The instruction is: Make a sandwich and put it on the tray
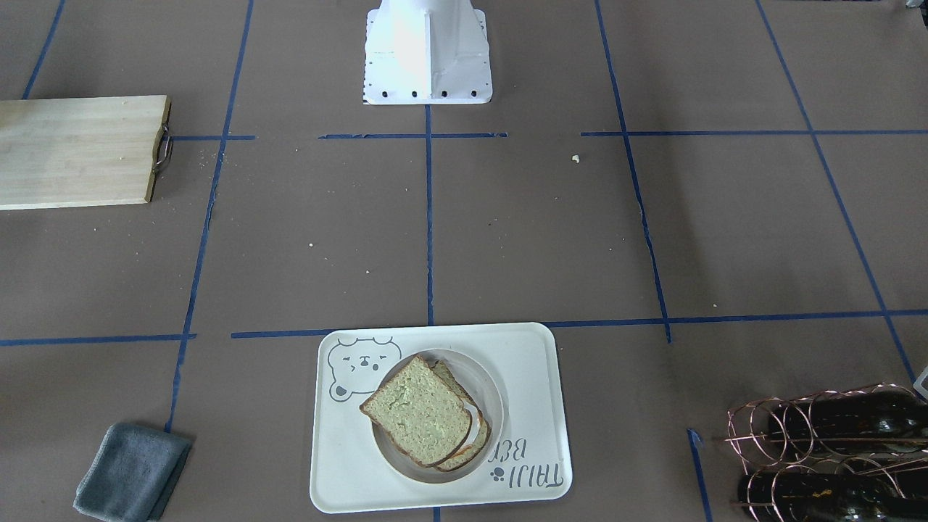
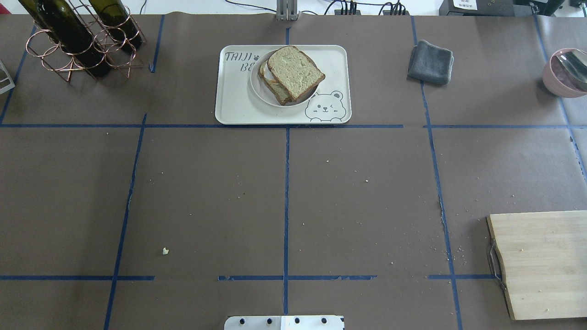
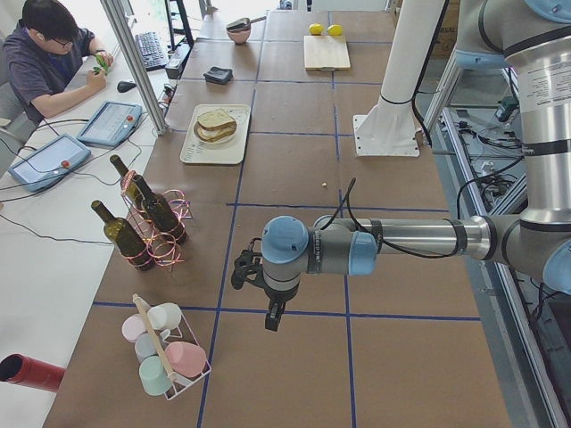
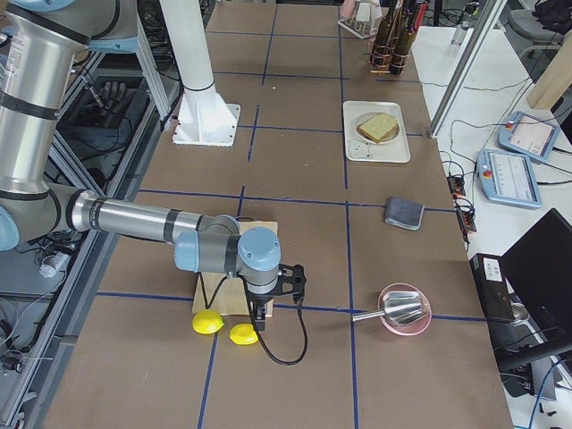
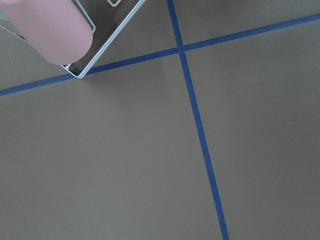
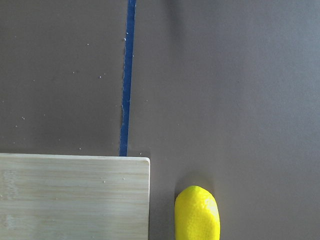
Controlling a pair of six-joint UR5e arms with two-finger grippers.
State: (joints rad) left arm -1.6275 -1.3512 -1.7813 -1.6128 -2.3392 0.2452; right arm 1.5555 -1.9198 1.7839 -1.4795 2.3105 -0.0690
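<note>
The sandwich (image 1: 424,412), two brown-crusted bread slices with a white edge of egg showing between them, lies on a small round off-white plate (image 1: 495,388). The plate stands on the cream tray (image 1: 533,362) with the bear drawing, at the table's far middle in the overhead view (image 2: 229,110). No gripper is near it. My left gripper (image 3: 272,319) hangs over bare table near the cup rack. My right gripper (image 4: 260,313) hangs by the cutting board and lemons. I cannot tell whether either is open or shut.
A wooden cutting board (image 2: 545,266) lies on my right, with two lemons (image 4: 223,327) beside it. There is also a grey cloth (image 2: 431,62), a pink bowl with a spoon (image 2: 565,73), a wire rack of wine bottles (image 2: 78,39) and a cup rack (image 3: 167,352).
</note>
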